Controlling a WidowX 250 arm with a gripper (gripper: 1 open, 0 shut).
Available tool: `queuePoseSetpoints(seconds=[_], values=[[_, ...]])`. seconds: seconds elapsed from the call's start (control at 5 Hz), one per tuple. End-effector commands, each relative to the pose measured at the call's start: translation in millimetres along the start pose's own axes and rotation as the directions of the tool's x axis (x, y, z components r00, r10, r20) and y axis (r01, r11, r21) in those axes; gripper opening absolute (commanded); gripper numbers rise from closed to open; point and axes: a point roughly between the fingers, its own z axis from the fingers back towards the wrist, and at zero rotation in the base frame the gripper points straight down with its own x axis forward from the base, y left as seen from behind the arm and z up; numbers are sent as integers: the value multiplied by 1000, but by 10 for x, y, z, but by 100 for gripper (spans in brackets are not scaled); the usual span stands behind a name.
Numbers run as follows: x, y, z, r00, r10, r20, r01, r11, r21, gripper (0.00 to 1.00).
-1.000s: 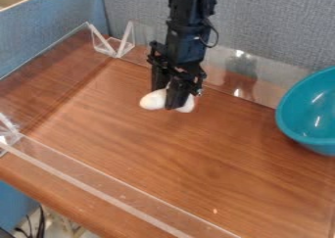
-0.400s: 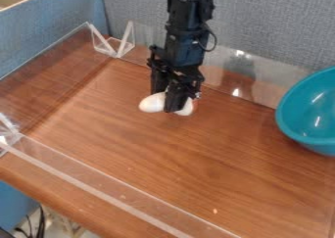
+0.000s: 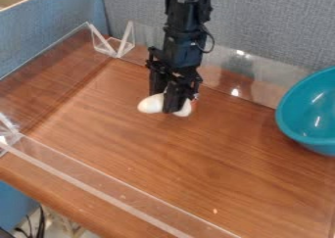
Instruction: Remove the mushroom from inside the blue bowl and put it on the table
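Observation:
The cream-white mushroom (image 3: 156, 104) sits low at the table (image 3: 157, 154), caught between the black fingers of my gripper (image 3: 170, 101), which is shut on it. Whether the mushroom touches the wood I cannot tell. The arm comes straight down from the top of the camera view. The teal-blue bowl (image 3: 311, 113) stands at the right edge, partly cut off by the frame, well apart from the gripper. Its inside shows nothing.
Low clear acrylic walls (image 3: 78, 173) run along the front and left edges of the tabletop. Clear acrylic stands (image 3: 116, 41) sit at the back left. A grey fabric partition (image 3: 262, 22) rises behind the table.
The gripper with the mushroom has shifted very slightly left and down. The bowl has not moved.

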Motion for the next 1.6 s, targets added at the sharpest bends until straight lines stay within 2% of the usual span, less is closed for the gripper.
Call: queuePoseSetpoints(seconds=[0.0,0.6,1.0,1.4], values=[[16,97,184,998,5,61,-7,1000,22,0],[5,130,182,998,-1,62,0,1000,19,0],[25,173,97,999,-1,51,0,1000,12,0],[5,207,95,999,9,53,-9,1000,6,0]])
